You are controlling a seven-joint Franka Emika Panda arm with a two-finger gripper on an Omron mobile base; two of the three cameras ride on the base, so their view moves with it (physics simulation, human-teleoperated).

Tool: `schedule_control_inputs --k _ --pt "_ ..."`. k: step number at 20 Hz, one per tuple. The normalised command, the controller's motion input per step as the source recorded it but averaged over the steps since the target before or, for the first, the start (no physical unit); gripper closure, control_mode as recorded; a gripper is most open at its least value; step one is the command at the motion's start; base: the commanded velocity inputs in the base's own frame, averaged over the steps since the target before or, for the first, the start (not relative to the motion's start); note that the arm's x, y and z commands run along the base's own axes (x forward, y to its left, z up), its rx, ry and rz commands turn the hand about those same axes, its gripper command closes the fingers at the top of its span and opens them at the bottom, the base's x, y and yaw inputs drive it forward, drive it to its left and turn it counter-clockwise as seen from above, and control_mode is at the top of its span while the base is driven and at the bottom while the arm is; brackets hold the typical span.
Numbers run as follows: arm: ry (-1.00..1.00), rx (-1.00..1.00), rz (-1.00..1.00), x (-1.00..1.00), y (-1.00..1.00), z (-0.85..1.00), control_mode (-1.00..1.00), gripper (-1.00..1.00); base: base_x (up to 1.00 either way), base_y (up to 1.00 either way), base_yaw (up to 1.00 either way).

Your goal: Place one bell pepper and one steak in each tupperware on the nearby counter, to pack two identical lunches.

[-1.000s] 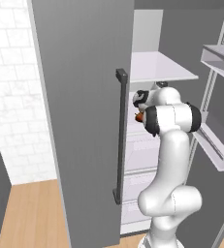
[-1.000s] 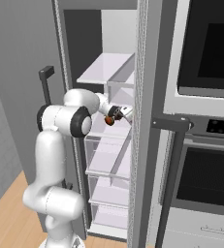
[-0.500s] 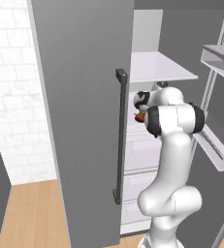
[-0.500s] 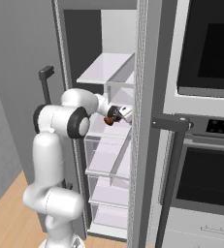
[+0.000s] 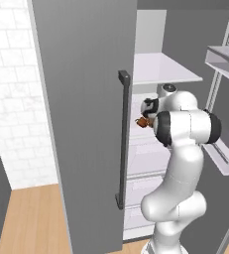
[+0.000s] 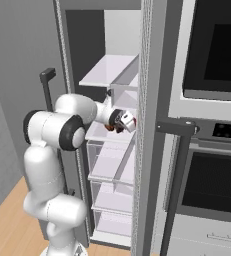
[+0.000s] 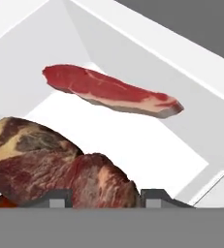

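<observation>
– Where is your pincer just now?

– My pincer (image 6: 121, 121) is reached into the open fridge (image 6: 118, 165), at the level of the middle shelf (image 6: 107, 134). From the left side I see it (image 5: 144, 115) just past the edge of the grey fridge door (image 5: 84, 99), with something reddish-brown at its tip.

– And the steak?

– There are two. A dark, marbled steak (image 7: 60, 169) lies right at my fingertips (image 7: 154, 197), its near edge sitting between them. A second, brighter red steak (image 7: 111, 92) lies farther back on the white floor of the same compartment, apart from the first.

– So are you grasping the near one?

– I cannot tell. The meat sits between my two fingertips, but whether they press on it or only stand at either side is not clear.

– Anything else nearby?

– A dark oven (image 6: 212, 150) stands to the right of the fridge, and a wooden floor (image 5: 31, 218) below.
</observation>
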Motion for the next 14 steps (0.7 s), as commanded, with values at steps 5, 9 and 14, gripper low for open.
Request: schedule_control_inputs --k 5,9,14 --pt "-0.05 -0.01 0.0 -1.0 0.0 0.66 -1.0 1.0 0.0 0.0 0.0" --pt "-0.05 -0.01 0.0 -1.0 0.0 0.66 -1.0 1.0 0.0 0.0 0.0" --pt "-0.06 -0.03 0.0 -1.0 0.02 0.59 -1.0 1.0 0.0 0.0 0.0"
